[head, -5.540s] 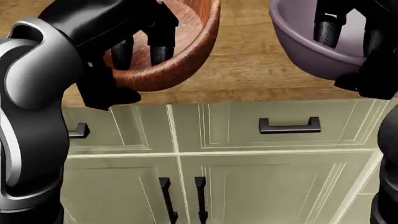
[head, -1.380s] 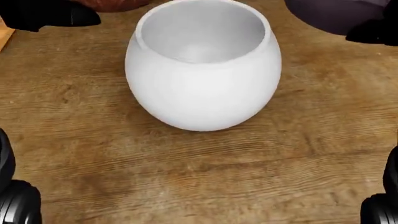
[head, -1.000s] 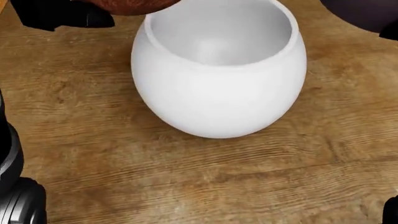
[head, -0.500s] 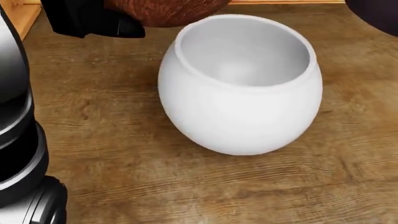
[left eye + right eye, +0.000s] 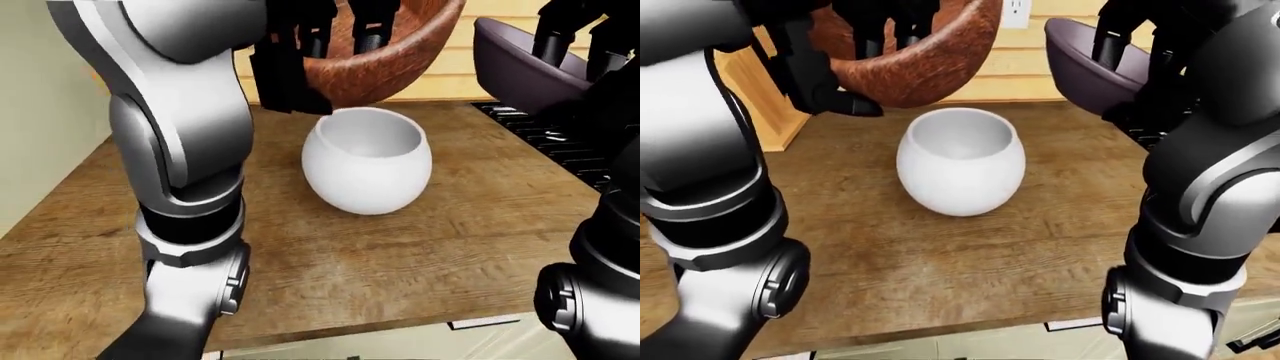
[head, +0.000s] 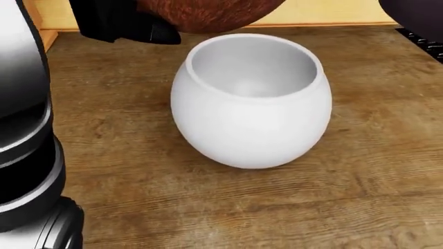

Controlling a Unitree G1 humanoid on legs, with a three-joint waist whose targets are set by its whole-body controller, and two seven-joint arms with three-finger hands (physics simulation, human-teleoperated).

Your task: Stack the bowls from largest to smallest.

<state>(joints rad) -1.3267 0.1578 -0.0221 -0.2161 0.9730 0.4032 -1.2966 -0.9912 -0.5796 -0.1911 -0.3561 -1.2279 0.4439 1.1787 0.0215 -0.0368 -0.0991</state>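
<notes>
the left hand (image 5: 875, 30) grips the wooden bowl (image 5: 915, 64) aloft, just above and to the upper left of the white bowl (image 5: 960, 161) on the counter (image 5: 940, 262) — nearer than the right hand (image 5: 1140, 45), clasping the purple bowl (image 5: 1085, 67) farther right.

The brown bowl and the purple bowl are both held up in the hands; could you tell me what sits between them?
In the right-eye view, the white bowl stands on the wooden counter, below the gap between the brown bowl and the purple bowl.
</notes>
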